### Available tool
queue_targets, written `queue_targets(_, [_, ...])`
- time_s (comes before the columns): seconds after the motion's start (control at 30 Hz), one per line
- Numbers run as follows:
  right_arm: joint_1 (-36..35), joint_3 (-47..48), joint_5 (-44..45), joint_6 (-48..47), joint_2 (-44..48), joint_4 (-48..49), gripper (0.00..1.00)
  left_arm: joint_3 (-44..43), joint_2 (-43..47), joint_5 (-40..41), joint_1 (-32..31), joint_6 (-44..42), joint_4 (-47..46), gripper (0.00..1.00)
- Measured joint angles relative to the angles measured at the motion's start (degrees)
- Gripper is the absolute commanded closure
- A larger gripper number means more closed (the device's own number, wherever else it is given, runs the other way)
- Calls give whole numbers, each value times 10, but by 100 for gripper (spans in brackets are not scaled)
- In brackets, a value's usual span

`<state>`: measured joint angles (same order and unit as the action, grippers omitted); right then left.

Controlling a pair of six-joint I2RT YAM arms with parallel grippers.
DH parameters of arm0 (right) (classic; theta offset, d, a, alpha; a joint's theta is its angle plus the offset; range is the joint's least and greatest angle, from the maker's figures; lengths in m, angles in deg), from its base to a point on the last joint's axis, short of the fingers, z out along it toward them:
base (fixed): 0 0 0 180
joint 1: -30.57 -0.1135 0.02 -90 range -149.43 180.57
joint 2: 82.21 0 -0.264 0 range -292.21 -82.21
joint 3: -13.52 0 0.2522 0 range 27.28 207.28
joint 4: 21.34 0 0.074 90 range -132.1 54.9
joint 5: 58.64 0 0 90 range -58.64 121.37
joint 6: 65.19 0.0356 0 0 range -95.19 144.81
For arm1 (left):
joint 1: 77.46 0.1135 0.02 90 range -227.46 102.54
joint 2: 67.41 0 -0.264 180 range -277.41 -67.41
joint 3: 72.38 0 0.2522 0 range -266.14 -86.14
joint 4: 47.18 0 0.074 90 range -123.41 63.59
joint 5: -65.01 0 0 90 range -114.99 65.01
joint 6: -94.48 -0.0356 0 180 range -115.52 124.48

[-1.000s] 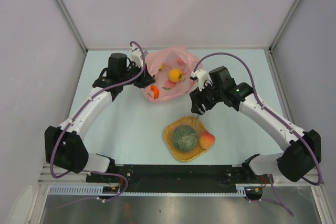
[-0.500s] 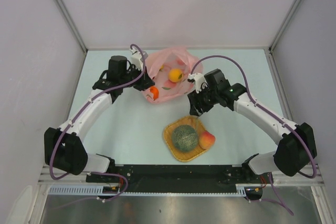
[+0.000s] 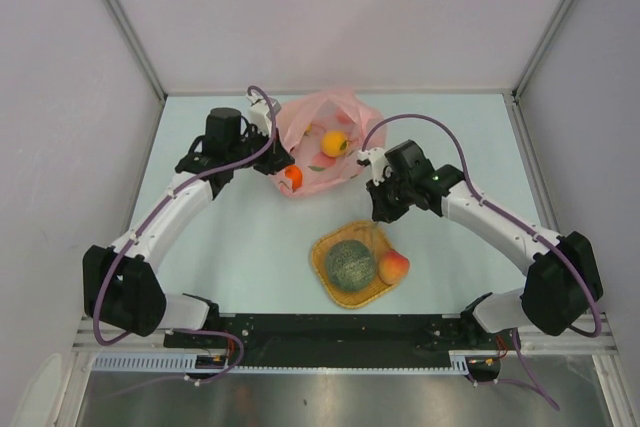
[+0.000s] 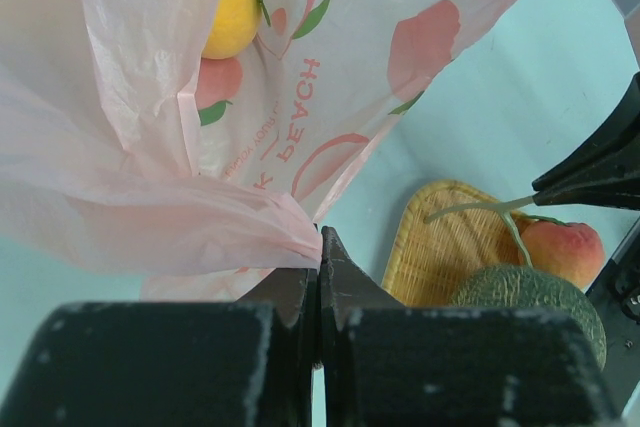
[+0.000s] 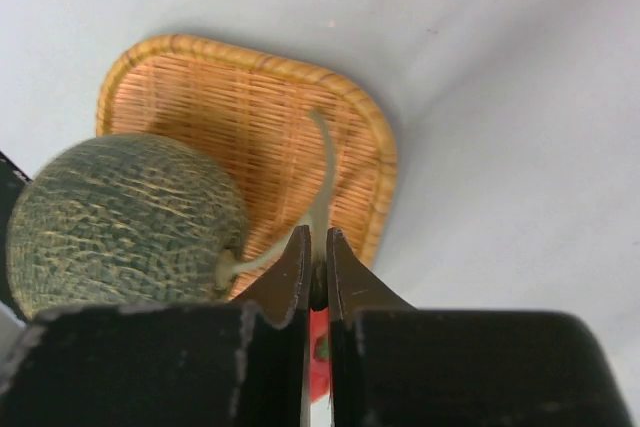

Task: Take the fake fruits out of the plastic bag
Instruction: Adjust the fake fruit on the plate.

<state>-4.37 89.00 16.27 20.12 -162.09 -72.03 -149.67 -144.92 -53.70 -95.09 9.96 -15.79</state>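
Note:
The pink plastic bag (image 3: 310,122) lies at the back of the table, and my left gripper (image 3: 281,164) is shut on a gathered fold of its edge (image 4: 250,232). A yellow fruit (image 3: 334,143) shows in the bag's open mouth, and an orange fruit (image 3: 293,177) sits at the bag's near-left corner. The green netted melon (image 3: 351,264) and a peach (image 3: 393,267) rest on the woven mat (image 3: 325,247). My right gripper (image 5: 318,239) hangs over the mat's far corner (image 3: 378,212). Its jaws are closed on the melon's pale stem (image 5: 322,162).
White walls stand on the left, the right and behind. Both arm bases sit at the near edge. The mat (image 5: 250,97) lies between the arms, just in front of the bag. In the left wrist view the right fingers (image 4: 590,172) reach in above the melon (image 4: 535,297).
My right gripper has closed from wide open, shifting slightly towards the mat's far corner. The left gripper and the bag have hardly moved.

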Motion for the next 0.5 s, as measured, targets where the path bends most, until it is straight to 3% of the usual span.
queue_targets(0.5, [44,0,32,3,0,31,100,0,0,0,0,1,-2,100])
